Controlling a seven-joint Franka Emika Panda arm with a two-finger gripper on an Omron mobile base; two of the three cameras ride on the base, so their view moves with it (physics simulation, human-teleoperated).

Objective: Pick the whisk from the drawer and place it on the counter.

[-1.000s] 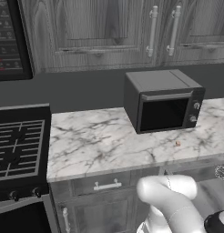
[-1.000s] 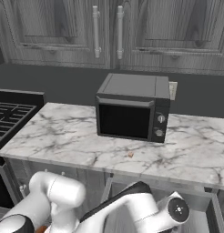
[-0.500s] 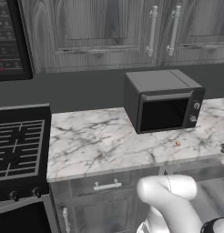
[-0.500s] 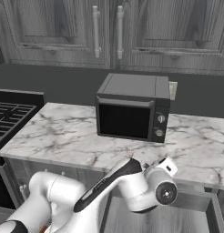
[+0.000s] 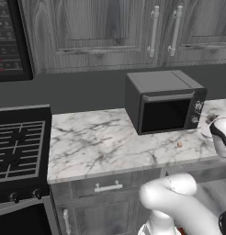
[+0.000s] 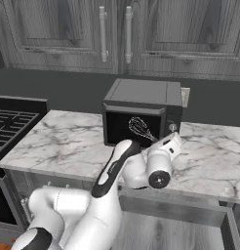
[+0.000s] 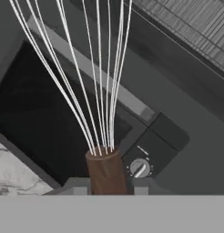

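Gripper (image 7: 106,185) clenched on the whisk (image 7: 104,169) by its brown handle; wire head (image 6: 139,128) lifted in front of the microwave (image 6: 141,112) door, above the counter (image 6: 68,146); drawer (image 6: 190,215) open below; no readable text on microwave dial (image 7: 139,168).

One whisk (image 7: 102,113), one microwave (image 5: 163,100), one stove (image 5: 18,147), one open drawer (image 6: 190,215).

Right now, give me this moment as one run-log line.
phase: carry | gripper: shut on whisk | whisk: raised before microwave | counter: placement pending
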